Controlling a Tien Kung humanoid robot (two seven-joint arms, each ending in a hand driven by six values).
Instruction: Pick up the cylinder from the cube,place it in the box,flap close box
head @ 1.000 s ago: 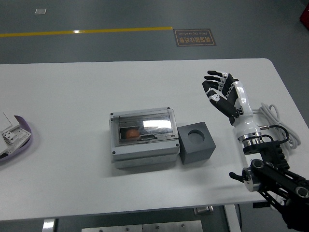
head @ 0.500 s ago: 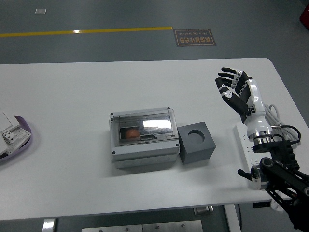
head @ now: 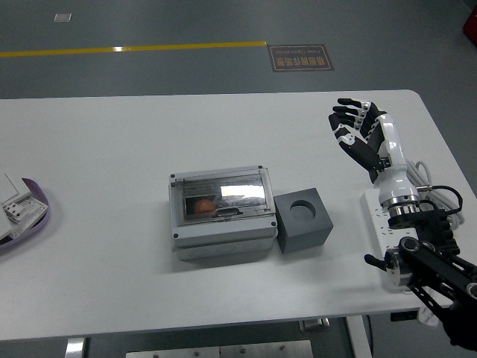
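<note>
Fingers (head: 349,118) spread and relaxed, grasping nothing. Right hand (head: 361,136) raised over the far right of the table (head: 112,142), well apart from the work. Farther left: grey cube (head: 302,218) with round socket empty on top. Touching its left side, grey box (head: 220,213), clear flap down. Orange shape behind the flap, probably the cylinder (head: 202,206), lying inside. Judged: task essentially complete, hand clear because nothing is left to grip. Power strip (head: 376,216) under the forearm. Left arm not seen.
</note>
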